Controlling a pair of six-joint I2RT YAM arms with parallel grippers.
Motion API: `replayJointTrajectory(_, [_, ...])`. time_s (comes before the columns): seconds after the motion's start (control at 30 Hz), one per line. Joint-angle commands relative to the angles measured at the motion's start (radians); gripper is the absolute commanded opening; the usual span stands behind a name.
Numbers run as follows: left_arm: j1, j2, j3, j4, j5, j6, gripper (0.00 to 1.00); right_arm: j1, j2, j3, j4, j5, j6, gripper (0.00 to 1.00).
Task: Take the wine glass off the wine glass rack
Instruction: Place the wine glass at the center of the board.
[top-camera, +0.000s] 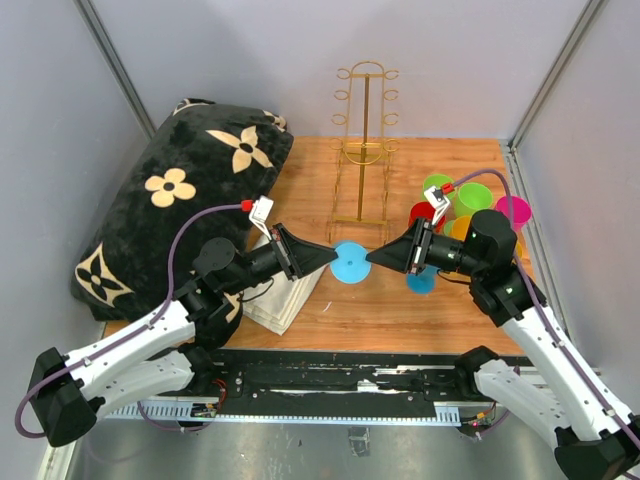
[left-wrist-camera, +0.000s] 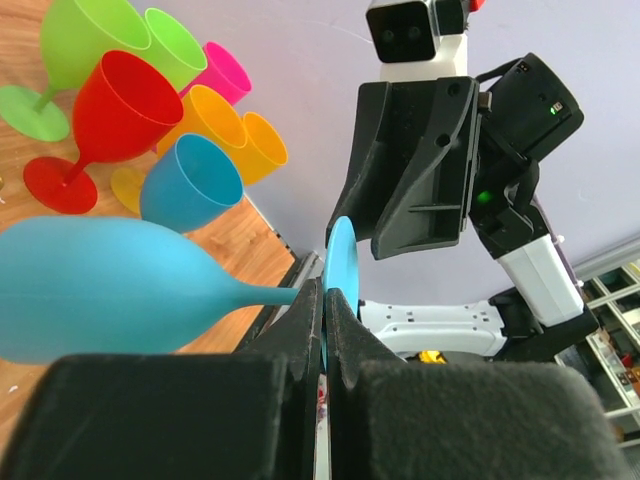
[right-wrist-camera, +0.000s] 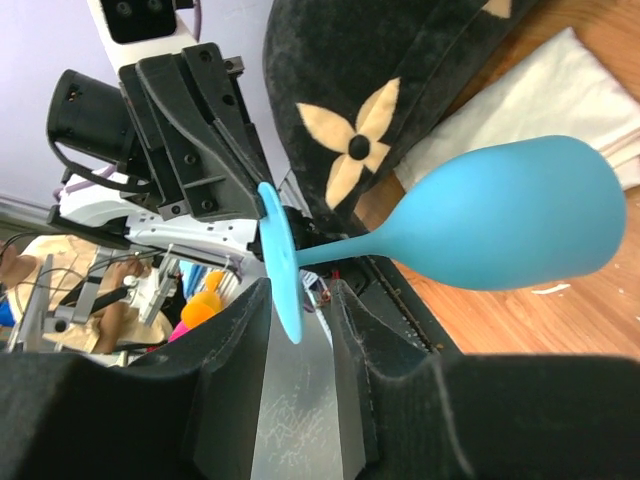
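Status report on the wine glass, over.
Left gripper shut on blue wine glass foot, glass upside down. Right gripper open, jaws either side of that foot. Glass off the wine glass rack. Coloured glasses stand to the right, clear.

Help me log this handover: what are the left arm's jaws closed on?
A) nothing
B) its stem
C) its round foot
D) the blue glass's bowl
C: the left wrist view shows the left jaws pinching the rim of the round foot of the blue wine glass, with the bowl clear of them.

Prob. wine glass (top-camera: 350, 263) just before rack (top-camera: 366, 120), cups (top-camera: 474, 196) right.
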Motion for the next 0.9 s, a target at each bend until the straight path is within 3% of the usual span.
replayJointTrajectory(0.0, [-0.012, 0.001, 0.030, 0.046, 0.023, 0.004, 0.00, 0.016, 0.020, 0.002, 0.093, -0.101, 0.045, 0.31])
replayJointTrajectory(0.3, [-0.028, 0.010, 0.028, 0.082, 0.025, -0.008, 0.01, 0.016, 0.028, -0.014, 0.176, -0.185, 0.089, 0.15])
replayJointTrajectory(0.4, [-0.034, 0.018, 0.025, 0.107, 0.044, -0.009, 0.01, 0.016, 0.025, -0.016, 0.183, -0.187, 0.090, 0.02])
replayJointTrajectory(0.47, [-0.044, 0.031, 0.041, 0.101, 0.085, 0.008, 0.08, 0.016, 0.018, -0.017, 0.176, -0.171, 0.076, 0.01])
replayJointTrajectory(0.57, [-0.055, 0.057, 0.083, 0.031, 0.148, 0.046, 0.34, 0.016, -0.002, -0.019, 0.179, -0.142, 0.044, 0.01])
replayJointTrajectory(0.6, [-0.062, 0.063, 0.096, 0.005, 0.159, 0.057, 0.38, 0.016, -0.010, -0.015, 0.168, -0.125, 0.027, 0.01])
replayJointTrajectory(0.87, [-0.107, 0.040, 0.079, -0.047, 0.146, 0.065, 0.42, 0.016, -0.078, 0.023, 0.065, -0.024, -0.121, 0.01])
